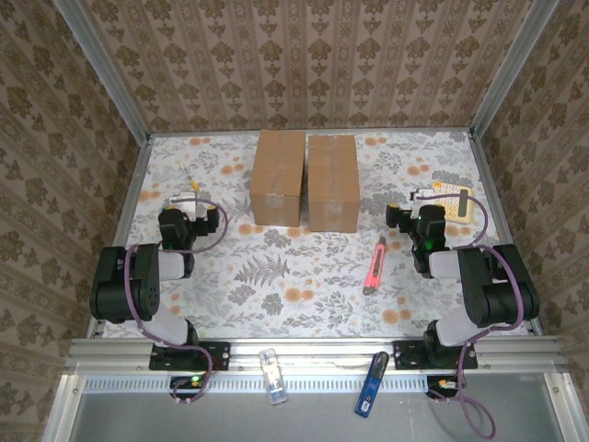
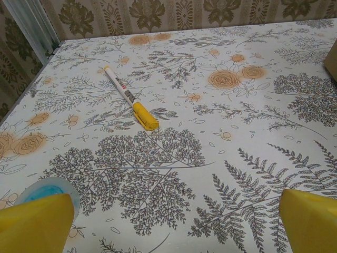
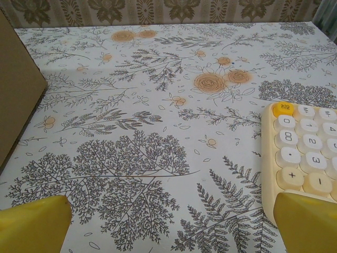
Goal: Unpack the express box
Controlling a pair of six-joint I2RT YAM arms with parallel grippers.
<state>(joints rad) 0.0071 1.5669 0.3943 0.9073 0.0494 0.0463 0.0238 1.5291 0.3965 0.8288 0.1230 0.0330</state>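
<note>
Left-hand brown cardboard box (image 1: 278, 177) and right-hand brown cardboard box (image 1: 333, 182) stand side by side at the far middle of the floral-print table (image 1: 276, 295). Both are closed, and their long axes run near–far.

Left gripper (image 1: 191, 214): jaws spread wide, grasping nothing. Right gripper (image 1: 411, 217): the same, its yellow fingertips (image 3: 31, 224) well apart over bare cloth.

A slim red-pink utility knife (image 1: 375, 264) lies flat between the arms, well toward the right arm. It sits just inboard of the right gripper and nearer that arm's base. Its long axis runs roughly near–far, with the far end leaning slightly right. The boxes lie beyond it, farther from the bases and toward the centre.

Judgement: unpacking has not begun. The right arm is nearer the knife, so it would have to draw back and swing inward, with its jaws set across the handle's narrow width.
</note>
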